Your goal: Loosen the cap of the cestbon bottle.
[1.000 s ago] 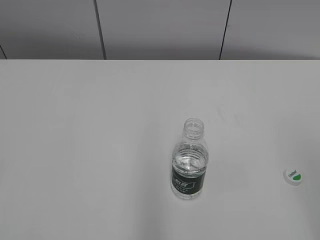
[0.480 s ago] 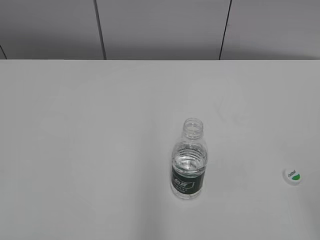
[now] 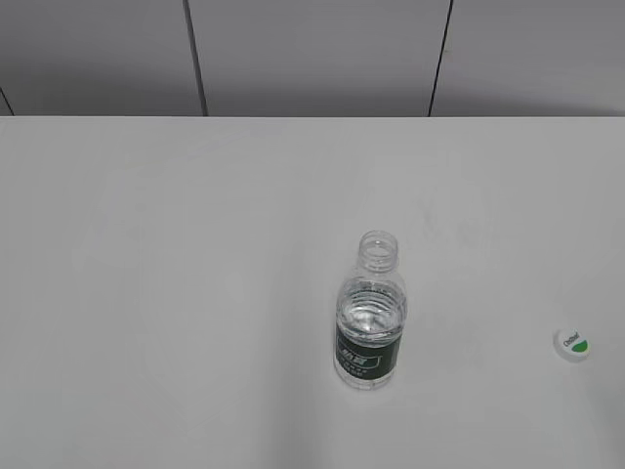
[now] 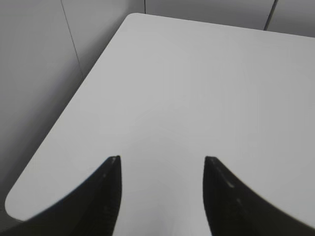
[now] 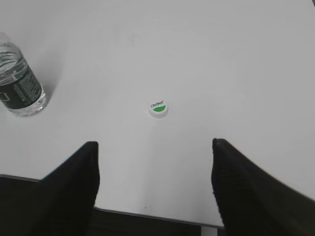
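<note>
The cestbon bottle stands upright on the white table, its threaded neck bare and open. It also shows in the right wrist view at the left edge. The cap lies flat on the table far to the bottle's right, green half-circle up; it shows in the right wrist view too. My right gripper is open and empty, above the table's near edge, short of the cap. My left gripper is open and empty over the table's left corner. Neither gripper shows in the exterior view.
The table's rounded left corner and left edge lie next to a grey panelled wall. The near table edge runs under my right gripper. A grey panelled wall stands behind the table.
</note>
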Controlling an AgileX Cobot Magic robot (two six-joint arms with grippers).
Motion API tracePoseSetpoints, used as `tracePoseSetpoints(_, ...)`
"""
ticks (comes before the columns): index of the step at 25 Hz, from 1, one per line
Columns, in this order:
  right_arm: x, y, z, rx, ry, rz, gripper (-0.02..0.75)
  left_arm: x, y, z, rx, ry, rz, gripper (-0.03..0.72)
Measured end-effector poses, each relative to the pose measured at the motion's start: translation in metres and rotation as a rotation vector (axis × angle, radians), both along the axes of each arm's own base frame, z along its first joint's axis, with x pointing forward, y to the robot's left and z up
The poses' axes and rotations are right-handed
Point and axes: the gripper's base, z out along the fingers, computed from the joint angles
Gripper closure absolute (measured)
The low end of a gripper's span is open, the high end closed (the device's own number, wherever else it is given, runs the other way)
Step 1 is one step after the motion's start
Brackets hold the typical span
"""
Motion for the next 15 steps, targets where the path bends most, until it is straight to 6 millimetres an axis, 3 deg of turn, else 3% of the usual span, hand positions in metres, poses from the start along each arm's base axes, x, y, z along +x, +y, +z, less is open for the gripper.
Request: tracePoseSetpoints(15, -0.001, 0.013, 0.002, 0.143, 0.000, 0.068, 0.195, -0.001, 0.002, 0.001, 0.031, -0.002, 0.066, 0.316)
